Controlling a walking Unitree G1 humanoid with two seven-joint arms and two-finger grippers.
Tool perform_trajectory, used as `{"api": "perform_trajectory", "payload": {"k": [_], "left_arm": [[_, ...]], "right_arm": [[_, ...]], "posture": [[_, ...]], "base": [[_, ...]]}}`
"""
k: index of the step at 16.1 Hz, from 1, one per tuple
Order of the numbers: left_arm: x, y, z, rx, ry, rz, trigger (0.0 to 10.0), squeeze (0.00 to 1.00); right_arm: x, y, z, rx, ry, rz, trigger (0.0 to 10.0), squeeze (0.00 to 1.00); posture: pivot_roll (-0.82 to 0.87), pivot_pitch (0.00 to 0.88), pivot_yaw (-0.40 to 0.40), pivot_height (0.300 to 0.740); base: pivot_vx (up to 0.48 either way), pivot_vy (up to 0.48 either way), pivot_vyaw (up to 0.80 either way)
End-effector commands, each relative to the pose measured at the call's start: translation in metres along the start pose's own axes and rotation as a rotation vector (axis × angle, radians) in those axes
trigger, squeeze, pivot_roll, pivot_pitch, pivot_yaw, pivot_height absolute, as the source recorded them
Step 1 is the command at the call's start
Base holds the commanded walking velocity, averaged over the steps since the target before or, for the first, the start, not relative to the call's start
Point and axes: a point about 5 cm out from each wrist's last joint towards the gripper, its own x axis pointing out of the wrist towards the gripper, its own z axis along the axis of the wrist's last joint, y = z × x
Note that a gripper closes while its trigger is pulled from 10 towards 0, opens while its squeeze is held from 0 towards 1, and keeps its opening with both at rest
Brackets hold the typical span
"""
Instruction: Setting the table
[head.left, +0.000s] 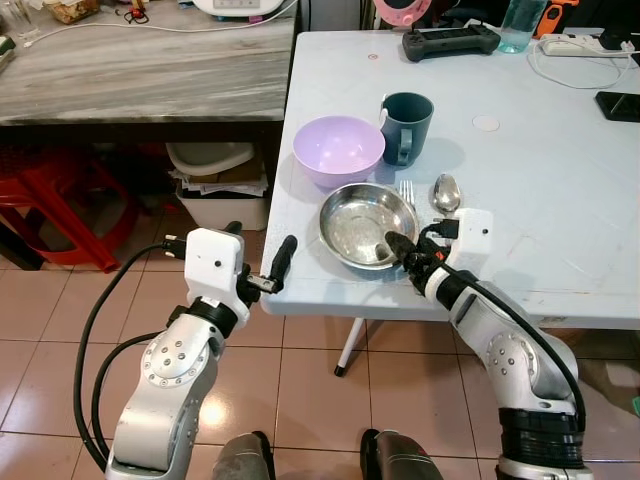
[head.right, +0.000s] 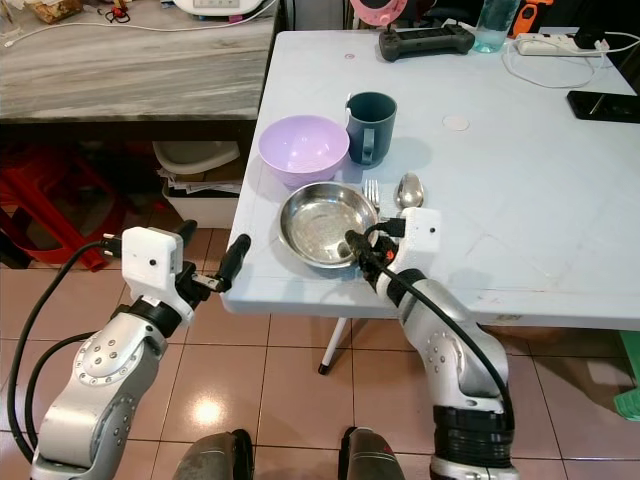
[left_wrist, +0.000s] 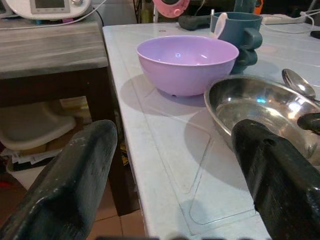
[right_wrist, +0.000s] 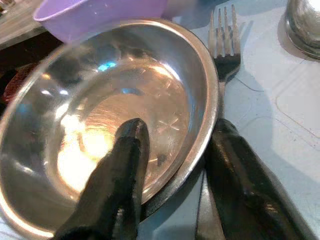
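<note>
Right wrist view: the right gripper (right_wrist: 172, 165) is straddling the near rim of the steel bowl (right_wrist: 100, 125), 1 finger inside the basin, the other outside against the tabletop (right_wrist: 280, 130), jaws closing on the rim. Whether the pinch is firm is not clear.

Judgement: step in hand is placing or shifting the bowl. The wall is thin, polished and curved, so it is likely to slip; seat the rim deep between the fingers, squeeze squarely, and slide or lift level without tipping.

The fork (right_wrist: 225, 45) is lying just beside the bowl on its right, tines away, its handle running under the outer finger; avoid dragging it. The spoon (head.left: 446, 193) is lying just beyond the fork.

The lilac bowl (head.left: 338, 150), smooth, rounded, plastic-looking, is sitting behind the steel bowl, very near it. The dark teal mug (head.left: 407, 127) is standing upright beside it, handle toward the robot.

The left gripper (head.left: 258, 262) is hovering off the tabletop edge, jaws spread wide, holding nothing.
</note>
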Motion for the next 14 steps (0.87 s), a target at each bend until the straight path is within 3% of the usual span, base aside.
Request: {"api": "perform_trajectory", "payload": {"k": [1,9,14], "left_arm": [[-0.002,0.0,0.002,0.013,0.002,-0.005,10.0,0.0],[-0.002,-0.002,0.002,0.012,-0.001,-0.014,10.0,0.0],[-0.002,0.001,0.003,0.012,-0.006,0.007,10.0,0.0]], "right_arm": [[-0.001,-0.008,-0.017,0.018,0.1,-0.051,0.0,0.0],[-0.005,-0.029,-0.024,0.054,0.169,-0.221,0.0,0.0],[-0.005,-0.027,-0.008,0.059,0.088,-0.232,0.0,0.0]], "posture": [[0.01,0.141,0.059,0.74],[0.01,0.146,0.057,0.74],[0.01,0.134,0.059,0.74]], "base": [[0.0,0.0,0.0],[0.0,0.0,0.0],[0.0,0.0,0.0]]}}
